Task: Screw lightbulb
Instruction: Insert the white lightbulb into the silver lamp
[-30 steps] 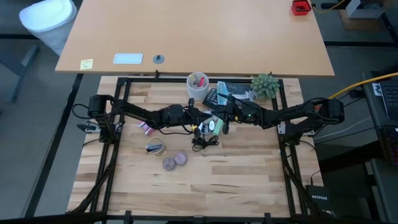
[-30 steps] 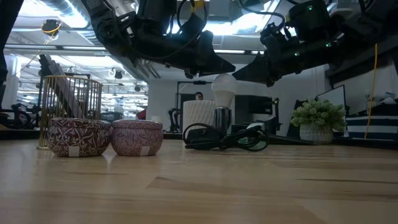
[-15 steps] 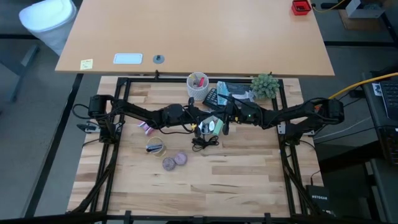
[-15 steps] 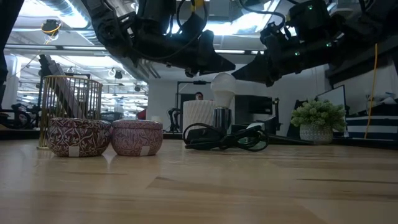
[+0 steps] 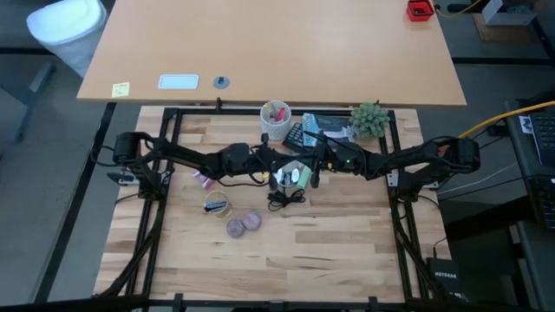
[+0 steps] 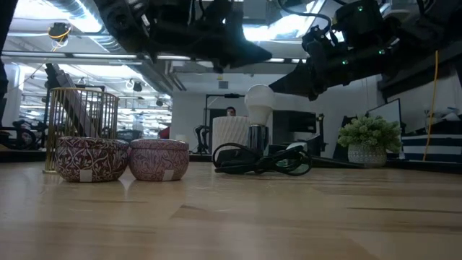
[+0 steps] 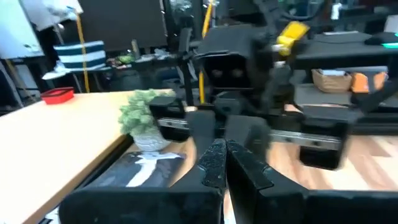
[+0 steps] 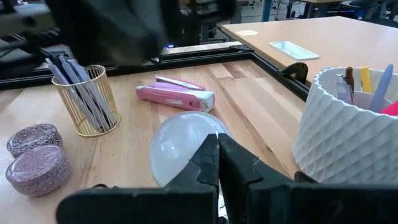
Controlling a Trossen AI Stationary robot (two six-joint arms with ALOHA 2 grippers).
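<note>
From my seat, the left gripper (image 5: 267, 165) is pinched closed on nothing, hanging just to the left of and a little above the small white rounded glass lightbulb with the silvery screw base (image 6: 259, 106), and I see no contact between them. The bulb stands upright in a dark socket (image 6: 257, 137) amid a tangle of black cable (image 6: 261, 160) on the pale wooden table (image 5: 303, 251). Just right of the bulb, the right gripper (image 8: 217, 152) is also closed and empty, its tips close over the glass dome. My worry is that closed fingers cannot turn anything: if either arm drops as it is, I judge it would shove the bulb sideways, tip the light socket on its loose cable, or cross the thread. The two grippers sit so near each other that they could also clash above the bulb. Beyond the tools, the white patterned cup of pens (image 8: 348, 118) looks safely clear.
</note>
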